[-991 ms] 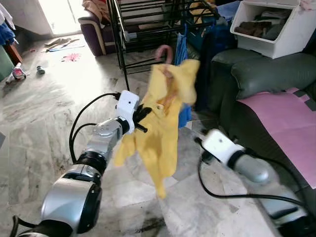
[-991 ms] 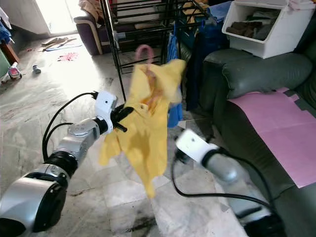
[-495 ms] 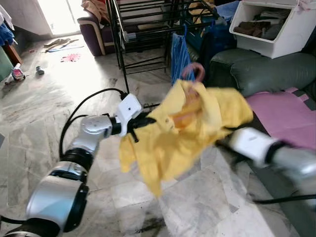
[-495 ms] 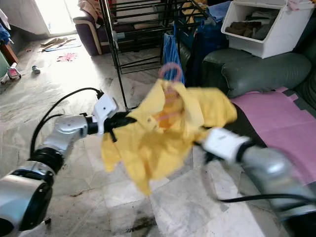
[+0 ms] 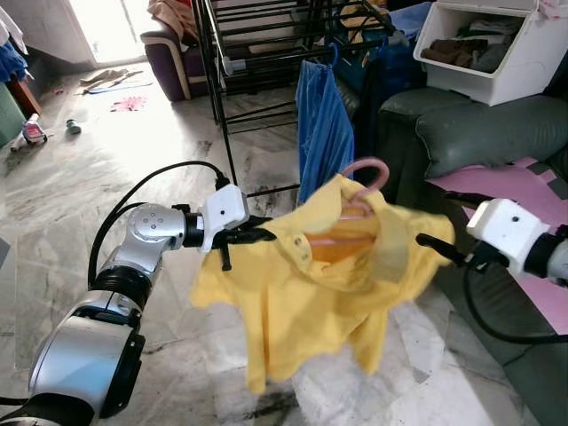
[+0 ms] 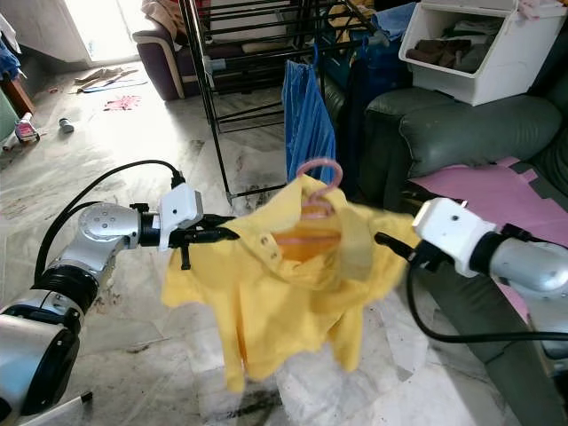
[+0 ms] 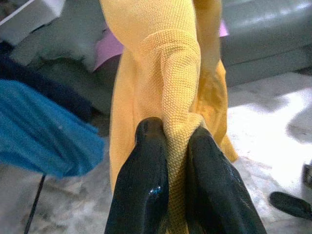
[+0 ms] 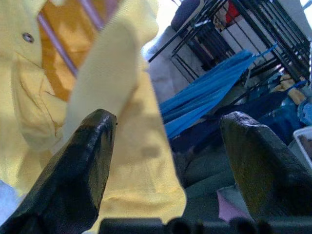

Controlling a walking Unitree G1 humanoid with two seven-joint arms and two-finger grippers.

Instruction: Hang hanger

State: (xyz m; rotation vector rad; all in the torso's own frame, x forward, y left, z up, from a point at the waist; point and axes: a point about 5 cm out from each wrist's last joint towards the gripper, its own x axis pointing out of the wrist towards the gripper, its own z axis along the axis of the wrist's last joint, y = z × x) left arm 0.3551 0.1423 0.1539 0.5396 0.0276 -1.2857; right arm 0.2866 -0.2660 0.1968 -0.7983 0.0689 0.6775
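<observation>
Two pincers are around the load now, but only one carries it. Your left pincer [image 7: 178, 161] is closed tight on a fold of the yellow shirt [image 5: 311, 302], at the shoulder, and you see the knit cloth pressed between the two black fingers [image 7: 146, 185] in the left wrist view. Your right pincer [image 8: 165, 161] stands wide, with its fingers on both sides of the other shoulder and nothing pinched between them.

The shirt sits on the pink hanger [image 5: 359, 191], in the middle of the head view, held in the air above the marble floor [image 5: 106, 177]. The hook [image 5: 368, 166] points up, at about 12 o'clock from the collar, and it is free. The black drying rack [image 5: 257, 53] is further away, at about 11 o'clock from the hook, and a blue garment [image 5: 324, 133] already hangs there, just behind the hook.

I judge that the step in hand is to carry the hook up to a rack bar. To do it well, close the right pincer on the shoulder first, so that the hanger stays level between both arms and cannot tip. Then lift until the hook is clearly higher than the bar, move forward, and lower it over the bar. Choose a bare place beside the blue garment, not on it. Keep the left grip firm, because it holds cloth, and I cannot tell if the hanger arm is inside that fold.
</observation>
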